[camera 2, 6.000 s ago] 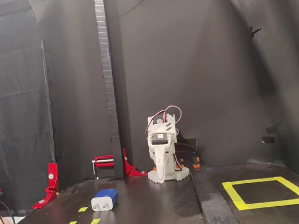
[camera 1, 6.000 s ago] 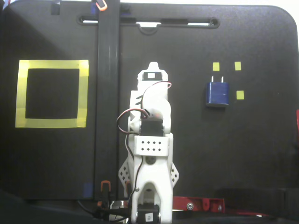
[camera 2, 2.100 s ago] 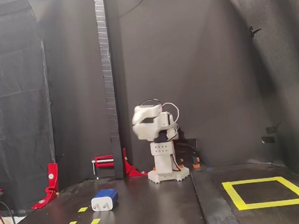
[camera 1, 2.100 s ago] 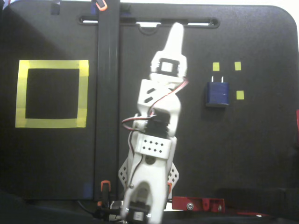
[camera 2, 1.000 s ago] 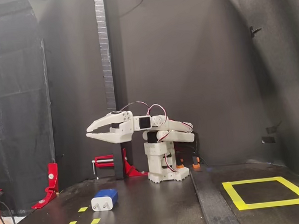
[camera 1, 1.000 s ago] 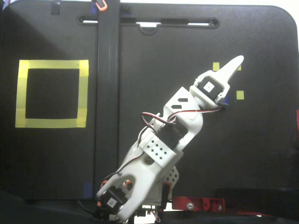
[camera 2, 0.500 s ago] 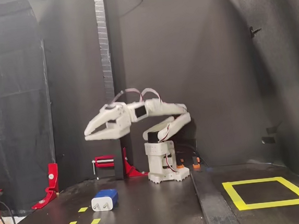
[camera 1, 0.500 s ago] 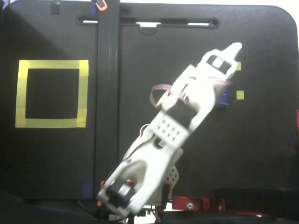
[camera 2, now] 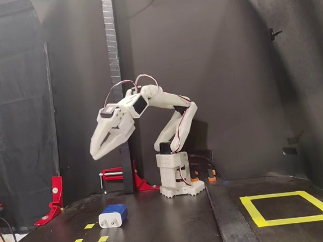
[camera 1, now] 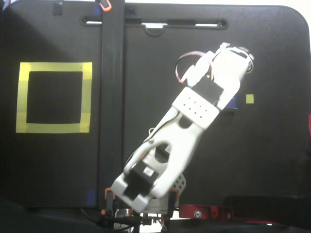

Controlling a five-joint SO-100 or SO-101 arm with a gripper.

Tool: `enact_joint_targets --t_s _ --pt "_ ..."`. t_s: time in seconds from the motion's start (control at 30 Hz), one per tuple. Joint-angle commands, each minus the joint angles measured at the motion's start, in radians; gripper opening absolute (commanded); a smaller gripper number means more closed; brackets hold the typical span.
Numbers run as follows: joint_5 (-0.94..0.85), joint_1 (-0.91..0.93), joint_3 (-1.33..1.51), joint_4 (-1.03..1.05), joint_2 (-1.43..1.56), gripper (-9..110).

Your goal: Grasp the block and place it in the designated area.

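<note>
The small dark blue rounded-rectangular block (camera 2: 114, 216) with two short metal prongs on its white end lies flat on the black worktop (camera 2: 176, 227), free of any grip; in the low fixed view it sits near the front left corner, prongs toward the camera, just behind a few small yellow tape squares (camera 2: 89, 226). In the fixed view from above only a sliver of the block (camera 1: 233, 102) shows, the rest hidden under the arm, with one small yellow tape square (camera 1: 250, 98) just beside it toward the right edge of the worktop. The white two-finger gripper (camera 2: 95, 155) hangs in the air well above the block, tilted down toward it and touching nothing; its jaws are closed and hold nothing. The white printed arm (camera 1: 187, 121) reaches diagonally from its base at the near edge of the worktop toward the far right corner, red and white wires looping over its upper joint. The designated area, a large square outline of wide yellow tape with a black interior (camera 1: 53, 97), lies well apart on the opposite side of the worktop, near its left edge in the view from above. A tall black upright post (camera 2: 116, 91) stands behind the arm in the low fixed view, held by a red clamp (camera 2: 118, 178) at its foot.
</note>
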Motion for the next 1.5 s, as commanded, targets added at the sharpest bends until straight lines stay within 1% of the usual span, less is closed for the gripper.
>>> enact_joint_targets --t_s 0.0,0.23,0.4,0.5,0.7,0.93,1.1,1.2,1.3,1.37,1.47 --pt "-0.020 -0.005 -0.104 0.112 -0.046 0" --pt "-0.077 -0.009 -0.287 0.339 -0.206 0" --pt "-0.149 0.009 -0.330 0.431 -0.288 0" --pt "-0.186 0.025 -0.330 0.453 -0.325 0" --pt "-0.206 0.032 -0.337 0.448 -0.385 0" --pt "-0.222 0.040 -0.348 0.445 -0.394 0" --pt "-0.275 0.057 -0.351 0.437 -0.402 0" --pt "-0.373 0.064 -0.353 0.423 -0.403 0" --pt "-0.528 0.064 -0.353 0.397 -0.403 0" --pt "-0.675 0.061 -0.353 0.390 -0.403 0" --pt "-0.945 0.055 -0.353 0.374 -0.403 0"
